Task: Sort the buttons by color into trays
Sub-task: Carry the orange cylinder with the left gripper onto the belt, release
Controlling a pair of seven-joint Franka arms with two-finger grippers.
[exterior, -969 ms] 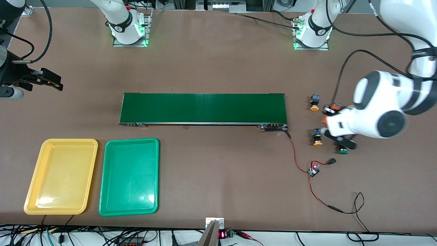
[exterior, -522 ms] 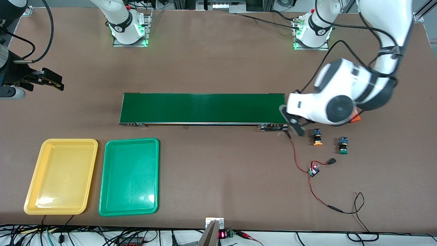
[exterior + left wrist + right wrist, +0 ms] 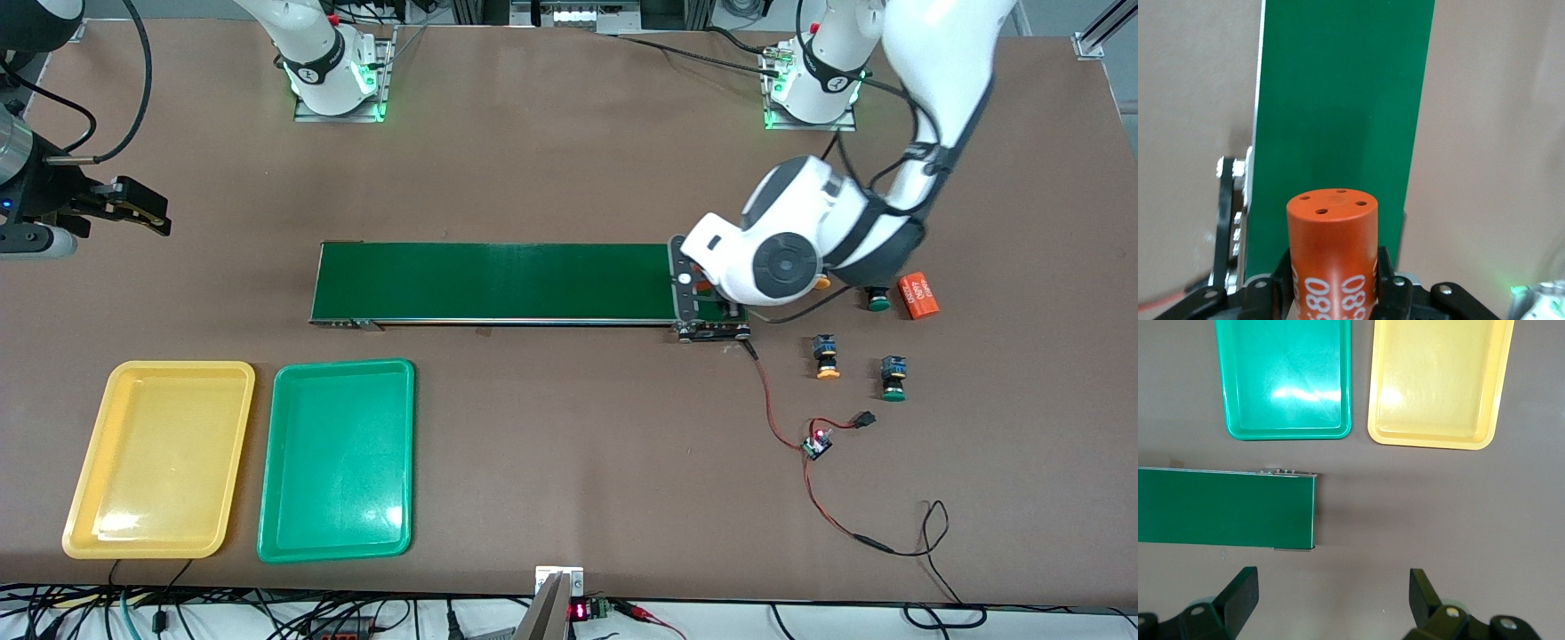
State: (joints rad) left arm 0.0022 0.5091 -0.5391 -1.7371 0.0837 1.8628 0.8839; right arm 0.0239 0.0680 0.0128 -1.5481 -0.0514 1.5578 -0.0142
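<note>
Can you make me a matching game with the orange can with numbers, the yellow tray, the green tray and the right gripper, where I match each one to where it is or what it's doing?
Things:
1. orange cylinder
2. yellow tray
3. green tray
4. right gripper

Places or states:
A. open, holding nothing, over bare table past the end of the conveyor belt
B. lying empty right next to the belt-side neighbour's twin, closer to the belt's middle
C. gripped by the left gripper over the belt's end
D. empty, the tray closest to the right arm's end of the table

Pairs: 1-C, 2-D, 3-B, 4-A
</note>
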